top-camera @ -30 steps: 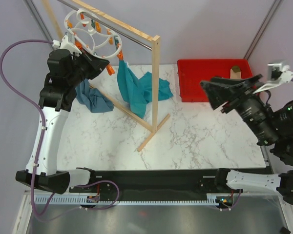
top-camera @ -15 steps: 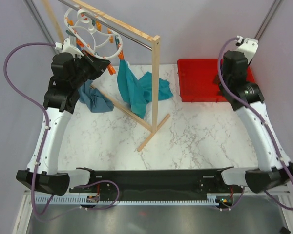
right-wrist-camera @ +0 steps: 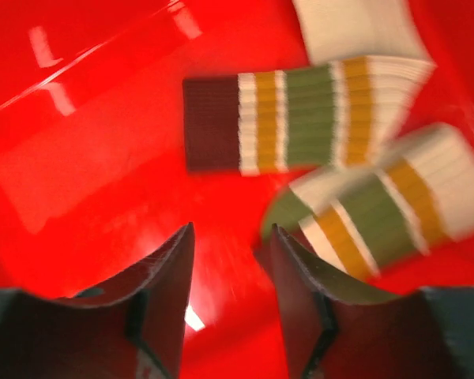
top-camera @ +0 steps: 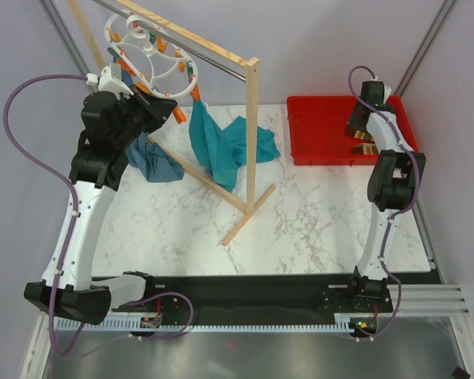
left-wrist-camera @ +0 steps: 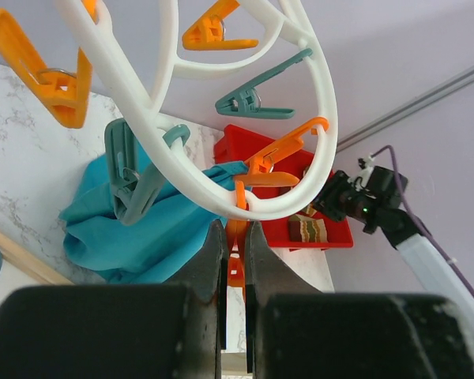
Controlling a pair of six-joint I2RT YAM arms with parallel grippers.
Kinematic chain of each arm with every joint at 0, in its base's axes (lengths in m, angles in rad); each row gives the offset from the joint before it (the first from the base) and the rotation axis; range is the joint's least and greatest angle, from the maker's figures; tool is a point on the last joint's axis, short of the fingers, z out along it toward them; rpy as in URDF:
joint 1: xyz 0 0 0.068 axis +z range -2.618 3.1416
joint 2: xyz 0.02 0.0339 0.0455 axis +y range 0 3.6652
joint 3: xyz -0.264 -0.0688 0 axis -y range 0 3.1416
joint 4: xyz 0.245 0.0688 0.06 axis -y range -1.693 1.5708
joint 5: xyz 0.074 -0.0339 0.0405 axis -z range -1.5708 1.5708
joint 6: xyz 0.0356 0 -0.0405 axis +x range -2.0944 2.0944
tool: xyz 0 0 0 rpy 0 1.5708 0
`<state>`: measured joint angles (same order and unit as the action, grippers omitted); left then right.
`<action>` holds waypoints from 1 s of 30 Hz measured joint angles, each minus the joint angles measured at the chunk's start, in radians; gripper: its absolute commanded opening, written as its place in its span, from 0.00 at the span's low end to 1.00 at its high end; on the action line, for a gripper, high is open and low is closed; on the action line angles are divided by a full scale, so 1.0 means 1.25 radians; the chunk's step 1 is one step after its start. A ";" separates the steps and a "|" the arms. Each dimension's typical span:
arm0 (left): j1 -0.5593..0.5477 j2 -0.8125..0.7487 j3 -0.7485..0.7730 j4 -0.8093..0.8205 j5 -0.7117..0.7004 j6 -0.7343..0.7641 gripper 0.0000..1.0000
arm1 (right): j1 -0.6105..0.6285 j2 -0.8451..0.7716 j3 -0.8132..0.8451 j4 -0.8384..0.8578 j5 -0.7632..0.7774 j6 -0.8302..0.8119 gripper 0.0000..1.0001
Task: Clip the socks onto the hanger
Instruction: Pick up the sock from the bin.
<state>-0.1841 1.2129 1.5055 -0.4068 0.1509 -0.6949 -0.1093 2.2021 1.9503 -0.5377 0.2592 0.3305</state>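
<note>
The white hanger (top-camera: pixel 148 57) hangs from the wooden rail at the back left, and its ring (left-wrist-camera: pixel 308 103) carries orange and teal clips. My left gripper (top-camera: pixel 167 106) (left-wrist-camera: pixel 235 237) is shut on an orange clip (left-wrist-camera: pixel 235 260) under the ring. Two striped socks (top-camera: pixel 366 143) lie in the red bin. One sock (right-wrist-camera: pixel 300 118) lies flat, the other (right-wrist-camera: pixel 379 213) lies slanted beside it. My right gripper (right-wrist-camera: pixel 231 237) hovers open low over the bin floor. Its right finger (right-wrist-camera: pixel 300 276) is at the slanted sock's edge, and nothing is between the jaws.
The red bin (top-camera: pixel 320 134) stands at the back right. A wooden rail-and-post rack (top-camera: pixel 251 134) crosses the table's middle, with a teal cloth (top-camera: pixel 225 146) hanging from a clip on the hanger's ring. Another teal cloth (top-camera: pixel 152 159) lies below the left gripper.
My right arm has swung from the near right side out over the red bin and come down into it. The left arm has stayed on the clip.
</note>
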 measured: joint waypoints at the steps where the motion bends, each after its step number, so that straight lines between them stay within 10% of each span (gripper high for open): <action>1: -0.001 0.000 -0.001 0.001 0.001 0.000 0.02 | -0.006 0.040 0.031 -0.001 -0.013 0.003 0.45; 25: -0.006 0.021 -0.023 0.045 0.017 0.002 0.02 | -0.067 0.296 0.252 0.050 -0.114 -0.004 0.45; 30: -0.006 0.030 -0.023 0.053 0.027 0.003 0.02 | -0.067 0.300 0.252 0.060 -0.116 -0.008 0.26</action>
<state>-0.1921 1.2503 1.4761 -0.3405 0.1848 -0.6914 -0.1936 2.5767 2.2658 -0.4622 0.1143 0.3210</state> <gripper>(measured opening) 0.075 0.344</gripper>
